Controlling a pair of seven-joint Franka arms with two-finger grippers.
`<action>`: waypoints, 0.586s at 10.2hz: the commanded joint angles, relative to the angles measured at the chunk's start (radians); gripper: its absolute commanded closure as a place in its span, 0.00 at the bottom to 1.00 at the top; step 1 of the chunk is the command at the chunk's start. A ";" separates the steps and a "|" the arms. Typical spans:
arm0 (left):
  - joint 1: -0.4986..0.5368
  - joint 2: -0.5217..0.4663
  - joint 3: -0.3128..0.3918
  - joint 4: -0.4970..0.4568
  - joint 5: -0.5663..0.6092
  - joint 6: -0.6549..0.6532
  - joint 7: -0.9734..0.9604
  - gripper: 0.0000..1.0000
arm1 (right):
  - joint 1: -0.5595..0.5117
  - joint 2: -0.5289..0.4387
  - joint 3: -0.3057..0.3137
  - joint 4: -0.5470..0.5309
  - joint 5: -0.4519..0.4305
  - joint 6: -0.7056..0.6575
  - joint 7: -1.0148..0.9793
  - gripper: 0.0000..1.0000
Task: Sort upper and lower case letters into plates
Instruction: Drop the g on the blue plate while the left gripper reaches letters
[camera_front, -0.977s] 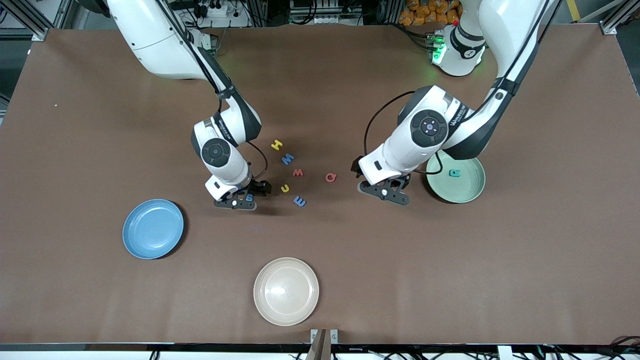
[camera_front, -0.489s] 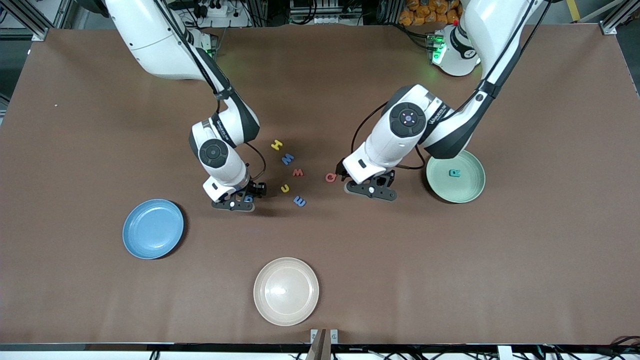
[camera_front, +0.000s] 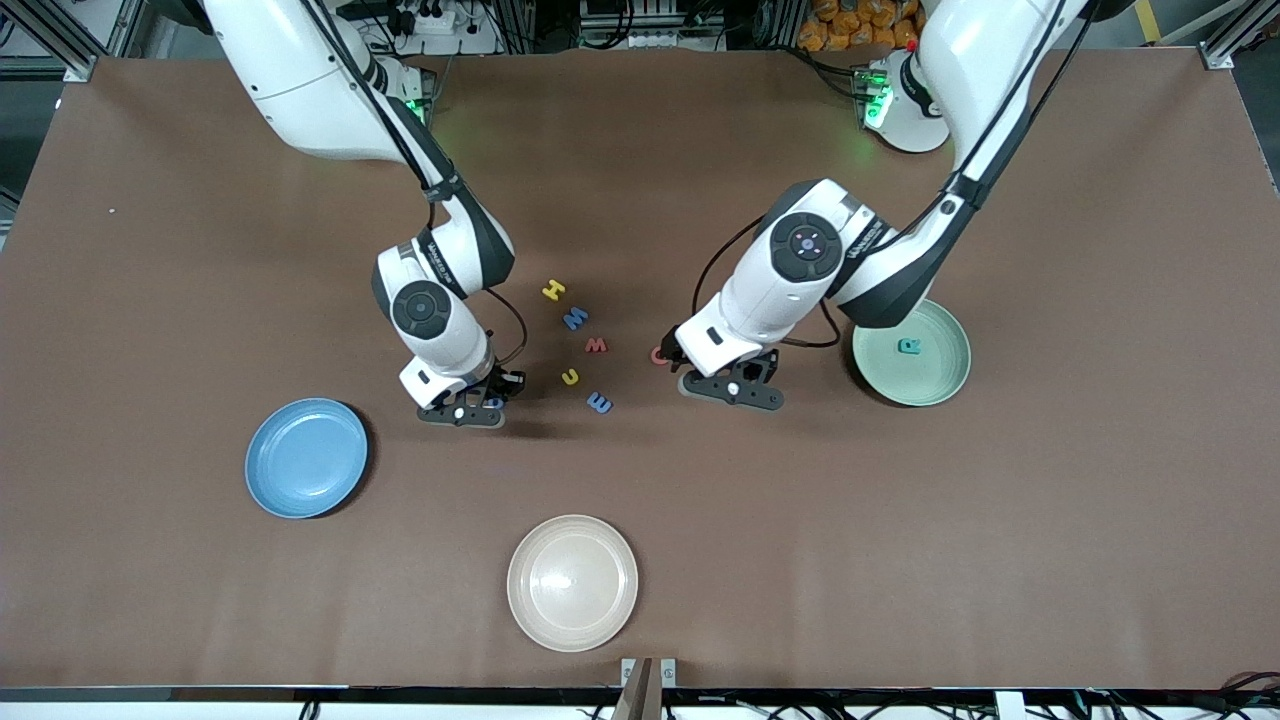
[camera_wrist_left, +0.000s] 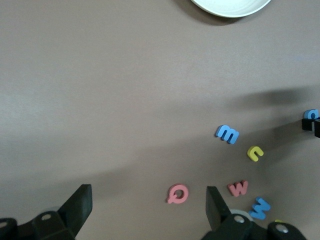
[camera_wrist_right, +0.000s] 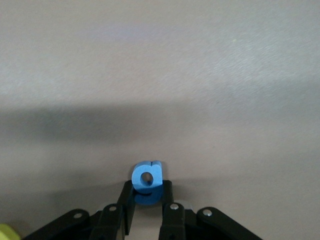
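Letters are the work here, and the biggest change is in the arms: over the last second the left arm has swung away from the mint green plate (camera_front: 911, 353), where a teal letter (camera_front: 908, 346) already lies, so that the left gripper (camera_front: 727, 388) now hangs with its jaws spread wide well above the table (camera_front: 900, 550), the red Q (camera_wrist_left: 177, 193) lying between and just ahead of its fingers in the left wrist view. The right arm has barely shifted, but the right gripper (camera_wrist_right: 148, 200) has gone from spread to pinched on a small blue letter (camera_wrist_right: 146, 181), which sits clamped between its fingertips, low over the table, with the sky blue plate (camera_front: 306, 457) the nearest plate to it and not yet holding anything. Beside the right gripper, toward the left one, the loose letters lie where they did: yellow H (camera_front: 553, 290), blue w (camera_front: 575, 319), red w (camera_front: 596, 346), yellow c (camera_front: 570, 377) and blue m (camera_front: 599, 403). By my reading, one letter is sorted, a second is just grasped and should next be lifted and carried to a plate, and the Q looks like the left gripper's pick; the cream plate (camera_front: 572, 582) lies well apart from both.
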 joint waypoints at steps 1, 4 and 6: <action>-0.126 0.023 0.088 0.043 0.036 0.008 -0.172 0.00 | -0.059 -0.025 0.009 0.019 -0.020 -0.032 -0.019 1.00; -0.217 0.026 0.096 0.043 0.081 0.008 -0.535 0.00 | -0.140 -0.064 0.009 0.148 -0.020 -0.295 -0.076 1.00; -0.300 0.069 0.099 0.047 0.106 0.007 -0.860 0.00 | -0.240 -0.064 0.010 0.188 -0.020 -0.360 -0.215 1.00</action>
